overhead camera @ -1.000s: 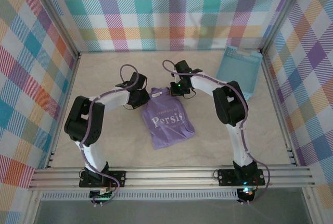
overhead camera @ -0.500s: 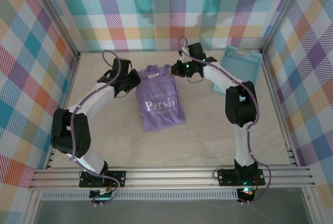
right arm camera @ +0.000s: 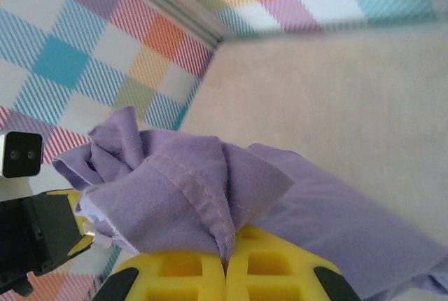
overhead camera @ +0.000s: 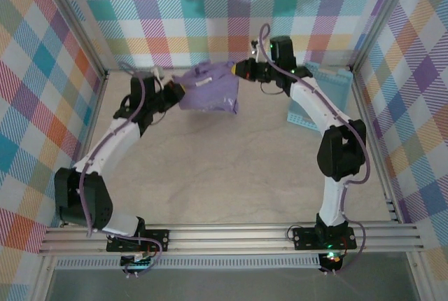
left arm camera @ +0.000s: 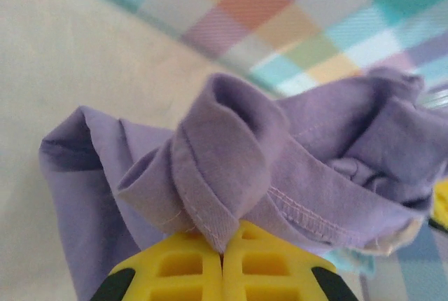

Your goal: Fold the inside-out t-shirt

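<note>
The lavender t-shirt (overhead camera: 208, 89) hangs bunched in the air near the back wall, stretched between my two grippers. My left gripper (overhead camera: 177, 92) is shut on a hemmed fold at the shirt's left end; the wrist view shows that cloth (left arm camera: 294, 168) pinched between the yellow fingers (left arm camera: 175, 269) of that gripper (left arm camera: 224, 253). My right gripper (overhead camera: 240, 68) is shut on the shirt's right end. Its wrist view shows a stitched hem (right arm camera: 196, 196) clamped between its yellow fingers (right arm camera: 280, 266), the gripper (right arm camera: 225, 264) pointing at the back left corner.
A light blue slotted basket (overhead camera: 320, 98) lies at the back right, partly under my right arm. Plaid walls close in the back and both sides. Beige tabletop (overhead camera: 224, 175) stretches bare from the shirt toward the metal rail at the front.
Both grippers have lifted the shirt off the table and carried it toward the back wall. It lay flat with its lettering up a second ago; now it hangs crumpled between them.
</note>
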Available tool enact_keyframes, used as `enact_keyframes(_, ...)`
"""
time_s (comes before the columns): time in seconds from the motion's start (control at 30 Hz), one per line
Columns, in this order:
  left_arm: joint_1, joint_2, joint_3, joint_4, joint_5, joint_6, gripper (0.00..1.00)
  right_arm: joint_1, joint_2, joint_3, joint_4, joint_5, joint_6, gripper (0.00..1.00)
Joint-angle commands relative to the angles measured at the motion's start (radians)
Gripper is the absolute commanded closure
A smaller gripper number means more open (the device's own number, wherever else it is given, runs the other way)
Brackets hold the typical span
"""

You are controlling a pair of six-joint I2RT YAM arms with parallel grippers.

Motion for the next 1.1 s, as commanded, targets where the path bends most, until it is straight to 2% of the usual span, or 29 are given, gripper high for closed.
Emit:
enact_keyframes(0.0, -0.078, -0.119, -0.195, 0.084, 0.015, 0.005, 1.0, 0.013, -0.102, -0.22, 0.109, -0.024, -0.001, 1.0)
enact_keyframes(0.07, -0.137, -0.195, -0.313, 0.108, -0.013, -0.002, 1.0, 0.029, -0.187, -0.388, 0.146, -0.024, -0.005, 1.0)
enact_keyframes(0.2, -0.257, -0.359, -0.503, 0.099, -0.089, -0.025, 1.0, 0.045, -0.33, -0.616, 0.183, -0.037, 0.003, 1.0)
enact_keyframes(0.37, -0.313, -0.508, -0.618, 0.058, -0.158, -0.069, 1.0, 0.062, -0.444, -0.752, 0.16, -0.01, -0.003, 1.0)
enact_keyframes(0.47, -0.313, -0.512, -0.608, 0.007, -0.24, -0.079, 1.0, 0.065, -0.427, -0.737, 0.137, 0.012, 0.016, 1.0)
enact_keyframes(0.6, -0.311, -0.445, -0.535, -0.084, -0.378, -0.115, 1.0, 0.068, -0.337, -0.624, 0.063, 0.07, 0.009, 1.0)
enact_keyframes(0.8, -0.31, -0.251, -0.406, -0.131, -0.44, -0.104, 1.0, 0.084, -0.172, -0.485, -0.019, 0.163, -0.023, 1.0)
enact_keyframes(1.07, -0.293, -0.064, -0.34, -0.149, -0.499, -0.113, 0.96, 0.115, -0.027, -0.36, -0.094, 0.249, -0.056, 1.0)
